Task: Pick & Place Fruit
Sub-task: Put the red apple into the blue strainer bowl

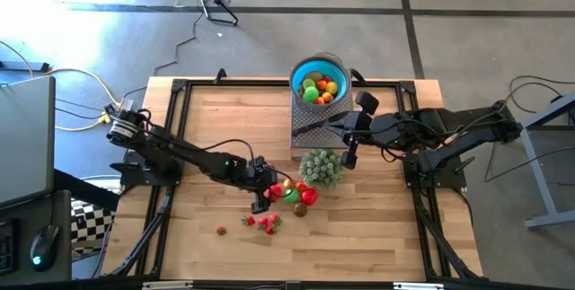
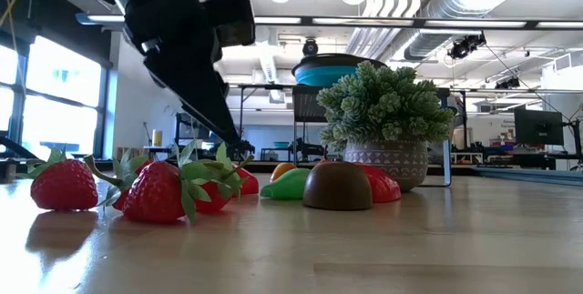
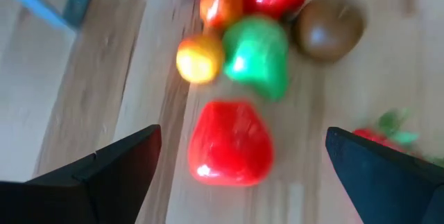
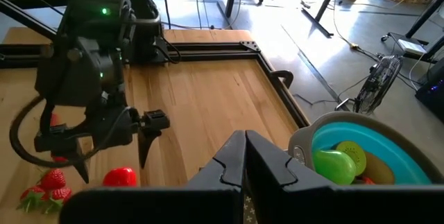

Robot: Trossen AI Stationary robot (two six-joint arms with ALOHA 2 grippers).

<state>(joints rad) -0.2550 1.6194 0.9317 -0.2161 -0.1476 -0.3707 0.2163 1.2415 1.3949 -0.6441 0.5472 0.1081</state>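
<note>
Several small toy fruits lie in a cluster on the wooden table: a red one [image 3: 231, 151], a green one [image 3: 257, 57], a yellow one [image 3: 200, 59] and a brown one [image 3: 329, 30]. My left gripper [image 1: 268, 187] is open and tips down over the cluster. Its fingers stand on either side of the red fruit without touching it. Loose strawberries [image 1: 267, 224] lie nearer the front edge. The blue bowl [image 1: 303, 63], with fruit inside, stands on a grey rack at the far edge. My right gripper [image 1: 349, 153] hangs shut in the air beside the bowl.
A pale green potted plant [image 1: 321, 166] stands just behind the fruit cluster, below my right gripper. A single strawberry [image 1: 220, 230] lies toward the front left. Black frame rails [image 1: 171, 128] run along the table's sides.
</note>
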